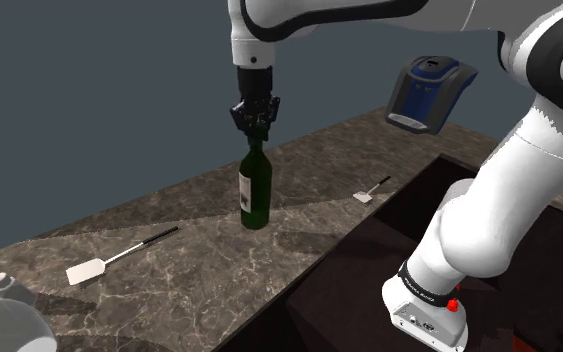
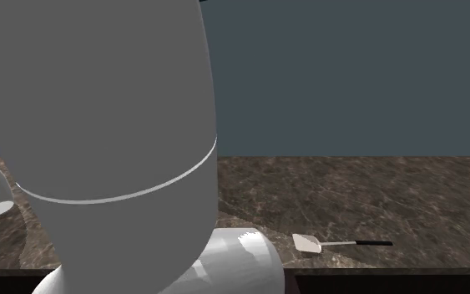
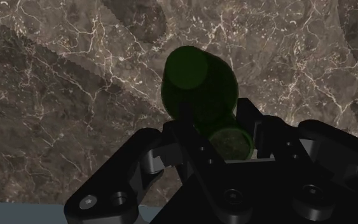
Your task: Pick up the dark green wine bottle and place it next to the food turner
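Fingers [image 1: 250, 122] clasp wine bottle [image 1: 255, 192] neck; shoulder view hides its top

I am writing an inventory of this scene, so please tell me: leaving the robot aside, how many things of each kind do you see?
Dark green bottle: 1
Turners: 2
Blue-grey appliance: 1
Pale round vessel: 1
Total: 5

In the shoulder view the gripper [image 1: 256, 132] clasps the neck of the wine bottle [image 1: 254, 195], hiding its mouth. A pale rounded vessel [image 1: 1, 318], at the countertop's [image 1: 219, 250] corner at that view's lower left, is cut off by the picture's edge. In the second exterior view a big grey rounded body [image 2: 99, 108] covers the countertop's left half.
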Motion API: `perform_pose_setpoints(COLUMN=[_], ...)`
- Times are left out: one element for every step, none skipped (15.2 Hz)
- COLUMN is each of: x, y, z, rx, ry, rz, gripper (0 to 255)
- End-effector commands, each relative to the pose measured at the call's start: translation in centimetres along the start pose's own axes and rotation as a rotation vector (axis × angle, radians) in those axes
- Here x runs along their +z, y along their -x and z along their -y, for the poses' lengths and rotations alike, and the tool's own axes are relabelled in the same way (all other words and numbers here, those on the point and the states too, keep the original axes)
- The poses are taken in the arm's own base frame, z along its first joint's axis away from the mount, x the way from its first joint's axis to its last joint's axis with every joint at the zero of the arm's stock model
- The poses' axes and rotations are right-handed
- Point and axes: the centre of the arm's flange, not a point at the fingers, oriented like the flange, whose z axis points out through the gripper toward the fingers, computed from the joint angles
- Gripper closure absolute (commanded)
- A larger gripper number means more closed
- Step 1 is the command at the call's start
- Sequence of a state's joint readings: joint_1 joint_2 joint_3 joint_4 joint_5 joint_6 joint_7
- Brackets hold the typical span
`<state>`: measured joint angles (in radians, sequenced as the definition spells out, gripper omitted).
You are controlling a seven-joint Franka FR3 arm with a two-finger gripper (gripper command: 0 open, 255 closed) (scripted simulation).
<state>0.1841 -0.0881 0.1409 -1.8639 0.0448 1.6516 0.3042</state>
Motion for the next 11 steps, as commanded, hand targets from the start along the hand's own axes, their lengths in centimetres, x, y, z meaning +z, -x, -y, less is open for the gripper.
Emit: perform_pose_setpoints(x=[0.1, 0.1, 0.1, 0.1, 0.0, 0.0, 0.0, 0.0, 0.0, 0.0, -0.1], y=[0.1, 0.1, 0.0, 0.0, 0.0, -0.1, -0.1, -0.1, -0.2, -0.2, -0.3], z=[2.6, 3.9, 5.2, 6.6, 7.9, 9.2, 10.5, 11.8, 13.2, 14.5, 15.8], rx=[0.002, 0.002, 0.002, 0.002, 0.002, 0.002, 0.002, 0.002, 0.002, 0.002, 0.002], ry=[0.000, 0.000, 0.000, 0.000, 0.000, 0.000, 0.000, 0.000, 0.000, 0.000, 0.000], rz=[0.000, 0.000, 0.000, 0.000, 0.000, 0.000, 0.000, 0.000, 0.000, 0.000, 0.000], gripper=[255, 255, 255, 255, 255, 255, 255, 255, 255, 255, 255])
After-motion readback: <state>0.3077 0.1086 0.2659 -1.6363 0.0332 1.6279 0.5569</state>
